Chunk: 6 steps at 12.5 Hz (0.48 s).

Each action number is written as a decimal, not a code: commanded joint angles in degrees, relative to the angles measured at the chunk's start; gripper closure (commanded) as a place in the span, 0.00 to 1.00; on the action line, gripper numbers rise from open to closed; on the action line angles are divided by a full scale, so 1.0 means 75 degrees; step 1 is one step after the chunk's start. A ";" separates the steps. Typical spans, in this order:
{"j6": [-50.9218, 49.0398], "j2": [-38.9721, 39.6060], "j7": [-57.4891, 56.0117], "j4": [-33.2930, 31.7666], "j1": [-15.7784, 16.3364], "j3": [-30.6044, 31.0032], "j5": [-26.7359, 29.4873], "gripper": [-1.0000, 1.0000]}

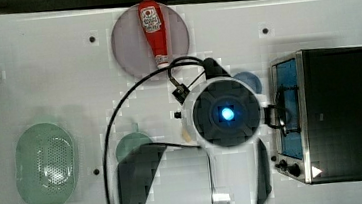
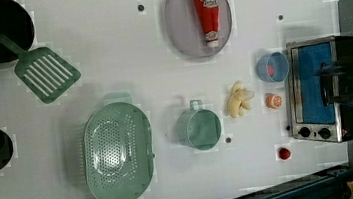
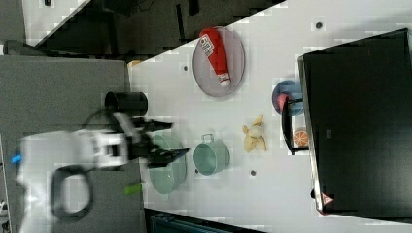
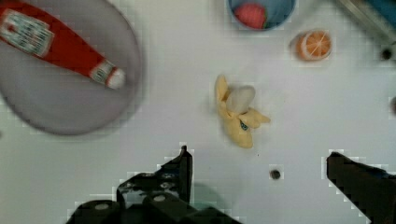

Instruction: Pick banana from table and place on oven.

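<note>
We are hovering our gripper [image 4: 257, 163], fingers spread wide | banana [image 4: 239, 114] lying mid-frame on table [image 4: 177, 121] | looking light, slightly soft; we are judging its thick middle the best hold

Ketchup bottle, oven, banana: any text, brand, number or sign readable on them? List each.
Ketchup bottle: white label with print, too blurred to read.
Oven: red and white triangular warning sign at one corner of its top; no words readable.
Banana: small dark sticker, unreadable.
No word or number can be quoted from any view.
</note>
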 commanded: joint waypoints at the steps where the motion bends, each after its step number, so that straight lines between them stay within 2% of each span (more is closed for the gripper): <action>1: 0.1469 0.0492 -0.0197 -0.0829 -0.0059 -0.0044 -0.0062 0.00; 3: 0.2778 0.1052 -0.0197 -0.1306 -0.0059 -0.0044 -0.0062 0.00; 6: 0.3889 0.2027 -0.0194 -0.1679 -0.0061 -0.0055 -0.0062 0.00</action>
